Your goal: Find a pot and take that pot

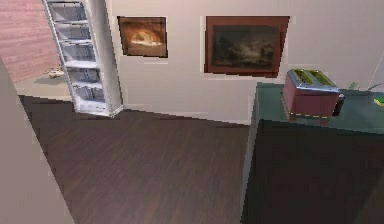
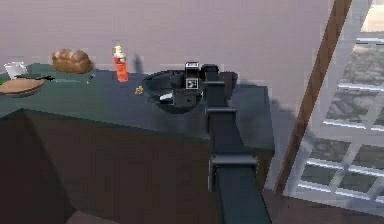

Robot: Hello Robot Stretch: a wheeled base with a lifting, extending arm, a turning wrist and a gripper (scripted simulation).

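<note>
A dark round pot (image 2: 152, 84) stands on the dark green counter (image 2: 90, 100) in the arm side view. The arm's dark bar rises from the bottom edge to it, and the gripper (image 2: 170, 92) with its two white marked squares sits at the pot. With the pot resting on the counter at the gripper's far end, I cannot tell whether the gripper holds anything.
On the same counter stand an orange-red bottle (image 2: 121, 65), a bread loaf (image 2: 72, 60) and a flat plate (image 2: 20, 86). A white-framed window (image 2: 350, 120) stands to the right. The forward view has a red toaster (image 1: 310, 93) on a green counter (image 1: 300, 170), two paintings (image 1: 246, 46), a white open rack (image 1: 80, 55) and brown floor.
</note>
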